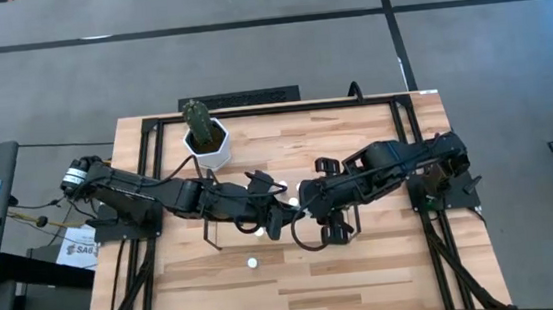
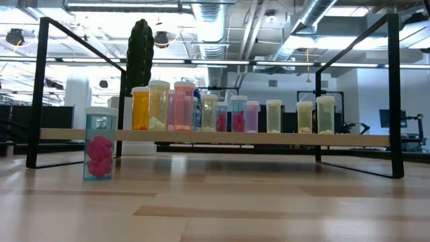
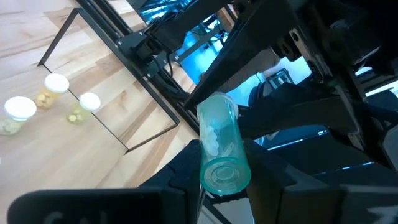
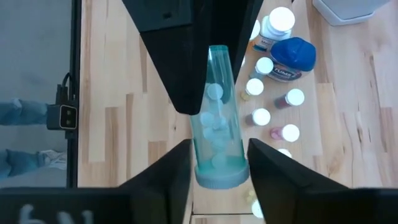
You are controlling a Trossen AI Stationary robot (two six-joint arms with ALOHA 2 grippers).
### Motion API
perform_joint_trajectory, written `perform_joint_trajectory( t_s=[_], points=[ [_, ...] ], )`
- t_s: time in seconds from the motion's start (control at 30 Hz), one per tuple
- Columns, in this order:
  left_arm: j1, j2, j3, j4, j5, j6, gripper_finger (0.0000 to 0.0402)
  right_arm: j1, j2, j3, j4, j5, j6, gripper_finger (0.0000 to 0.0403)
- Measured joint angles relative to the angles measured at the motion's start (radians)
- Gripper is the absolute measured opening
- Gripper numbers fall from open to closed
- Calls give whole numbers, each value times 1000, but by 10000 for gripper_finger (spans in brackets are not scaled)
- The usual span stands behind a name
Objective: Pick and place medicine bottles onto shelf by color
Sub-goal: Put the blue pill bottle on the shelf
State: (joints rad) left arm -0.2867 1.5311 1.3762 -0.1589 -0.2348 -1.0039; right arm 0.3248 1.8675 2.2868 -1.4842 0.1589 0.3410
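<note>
Overhead, above the low light-wood shelf, both pincers meet at 1 clear teal bottle: left pincer pinches it, right pincer brackets its cap, fingers slightly parted.

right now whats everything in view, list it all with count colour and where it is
teal vial: one, clear teal with pale pills, lifted between the two grippers
bottles on shelf: about a dozen in a row; orange, yellow, pink, pale green
blue-cap bottle: one, among the shelf bottles
pink-pill vial: one, clear teal, standing on the table in front of the shelf
shelf: one, light wood, dark end frames
cactus pot: one, white, green cactus, behind the shelf
table: one, light wood
left gripper: shut on the teal vial's base
right gripper: fingers either side of the vial's cap end
</note>
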Motion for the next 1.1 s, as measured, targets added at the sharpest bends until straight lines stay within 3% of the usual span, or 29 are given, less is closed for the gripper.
perform_joint_trajectory(
  t_s=[0.23, 0.4, 0.63, 0.73, 0.9, 1.1],
  points=[
    [0, 0, 0, -2, -7, 0, 82, 0, -7, 71, -80, -4, -2, 242],
    [6, 0, 0, 31, -30, 2, 82, 6, -81, 67, -86, -42, 24, 259],
    [31, 0, 0, 297, -8, 101, 82, 40, -229, 68, -85, -56, 120, 260],
    [34, 0, 0, 449, 47, 152, 82, 76, -291, 68, -65, 9, 138, 260],
    [29, 0, 0, 613, 105, 365, 82, 146, -340, 69, 79, 151, 142, 260],
    [-18, 0, 0, 630, 75, 793, 82, 141, -342, 69, 287, 166, 332, 260]
  ],
)
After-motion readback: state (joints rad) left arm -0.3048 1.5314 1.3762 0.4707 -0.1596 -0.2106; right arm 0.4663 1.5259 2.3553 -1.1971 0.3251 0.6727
